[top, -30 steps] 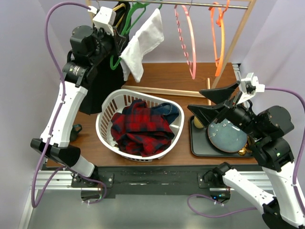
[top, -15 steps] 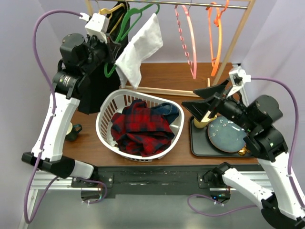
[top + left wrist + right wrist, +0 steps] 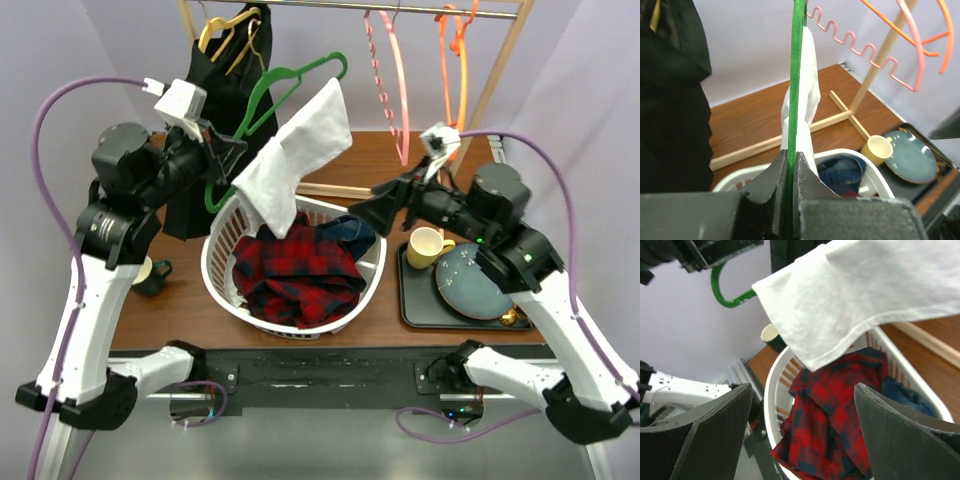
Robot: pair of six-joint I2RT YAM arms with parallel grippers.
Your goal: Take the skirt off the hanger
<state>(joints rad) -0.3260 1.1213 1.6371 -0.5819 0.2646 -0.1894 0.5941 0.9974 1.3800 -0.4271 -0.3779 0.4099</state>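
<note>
A white skirt (image 3: 290, 160) hangs on a green hanger (image 3: 290, 78), which is off the rail and tilted over the white laundry basket (image 3: 215, 245). My left gripper (image 3: 225, 155) is shut on the hanger's sloping shoulder; in the left wrist view the jaws pinch the green bar (image 3: 797, 75) with the skirt (image 3: 810, 95) behind it. My right gripper (image 3: 375, 210) is open and empty, just right of the skirt's hem. In the right wrist view the skirt (image 3: 860, 295) hangs above and ahead of the open gripper (image 3: 802, 405), and the hanger's curved end shows at upper left.
The basket (image 3: 772, 385) holds red plaid and blue clothes. A black garment (image 3: 215, 90) on a yellow hanger, a pink hanger (image 3: 390, 80) and an orange hanger (image 3: 455, 70) hang on the wooden rack. A tray with a blue plate (image 3: 475, 285) and a yellow cup (image 3: 428, 247) stands at right. A dark mug (image 3: 150, 275) stands at left.
My left gripper has carried the green hanger with the skirt off the rail, down and toward the basket. My right arm has swung left toward the skirt, still open.
</note>
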